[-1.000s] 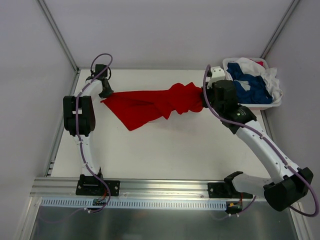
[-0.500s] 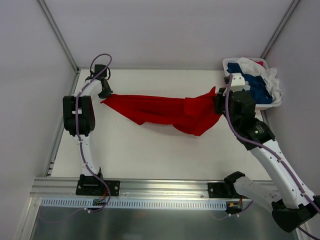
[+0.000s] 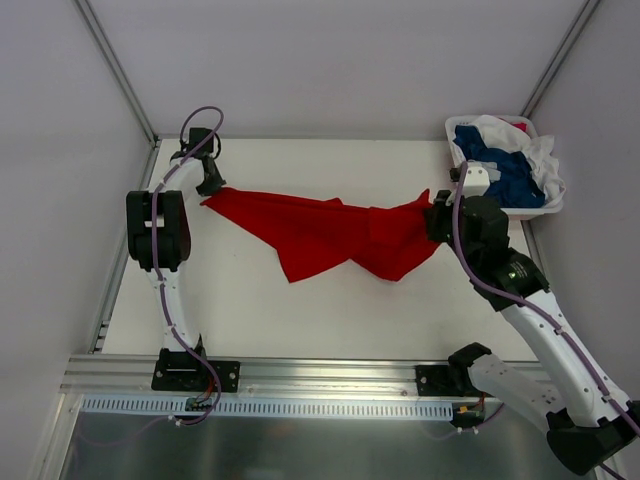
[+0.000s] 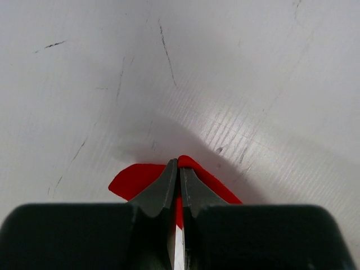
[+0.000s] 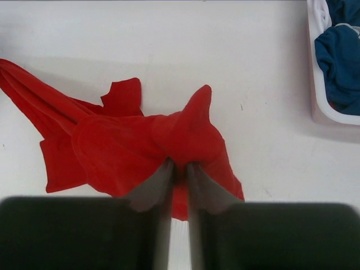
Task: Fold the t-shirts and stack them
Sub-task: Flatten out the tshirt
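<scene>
Now, nearest to you, the red t-shirt (image 3: 330, 228) is stretched between the two arms over the white worktop (image 3: 300, 320), and its loose middle points toward the arm bases. Your right jaws are slightly open around a bunched fold at its right end. A little farther, your left jaws pinch its left corner with almost no gap. At the far right corner, the white basket (image 3: 522, 212) holds the dark blue t-shirt (image 3: 500, 172) and the white t-shirt (image 3: 545, 160).

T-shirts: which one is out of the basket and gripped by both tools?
The red t-shirt, stretched between the left tool and right tool; the blue shirt and white shirt lie bunched in the basket.
</scene>
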### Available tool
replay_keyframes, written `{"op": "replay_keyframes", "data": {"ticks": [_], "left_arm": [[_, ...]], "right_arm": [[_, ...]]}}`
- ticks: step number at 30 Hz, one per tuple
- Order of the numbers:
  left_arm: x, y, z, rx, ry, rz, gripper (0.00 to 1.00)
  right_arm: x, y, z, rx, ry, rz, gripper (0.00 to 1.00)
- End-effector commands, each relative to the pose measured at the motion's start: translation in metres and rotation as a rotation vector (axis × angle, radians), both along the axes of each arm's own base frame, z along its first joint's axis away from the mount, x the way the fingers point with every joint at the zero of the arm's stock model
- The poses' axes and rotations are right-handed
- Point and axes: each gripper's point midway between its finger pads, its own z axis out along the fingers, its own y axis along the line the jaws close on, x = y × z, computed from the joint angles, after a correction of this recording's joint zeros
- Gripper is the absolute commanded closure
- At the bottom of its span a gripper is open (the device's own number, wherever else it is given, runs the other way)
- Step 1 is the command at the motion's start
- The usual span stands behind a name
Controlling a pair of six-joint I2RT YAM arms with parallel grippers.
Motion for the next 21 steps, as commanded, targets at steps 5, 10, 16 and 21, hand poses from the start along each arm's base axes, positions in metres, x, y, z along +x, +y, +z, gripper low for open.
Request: {"op": "replay_keyframes", "data": {"ticks": [5, 10, 16, 21], "left_arm": [[0.013, 0.02, 0.011, 0.044, -0.039, 0.018, 0.37], [0.009, 0.014, 0.021, 0.022, -0.055, 0.013, 0.12], [-0.023, -0.019, 0.03, -0.013, -0.046, -0.015, 0.12], [-0.054, -0.08, 0.051, -0.029, -0.078, -0.1, 0.17]], "right_arm": [[0.003, -0.003, 0.025, 0.031, -0.063, -0.014, 0.51], [0.009, 0.004, 0.02, 0.024, -0.043, 0.003, 0.48], [0.027, 0.015, 0.007, 0.0, -0.005, 0.016, 0.47], [0.048, 0.027, 0.002, -0.019, 0.019, 0.027, 0.47]]}}
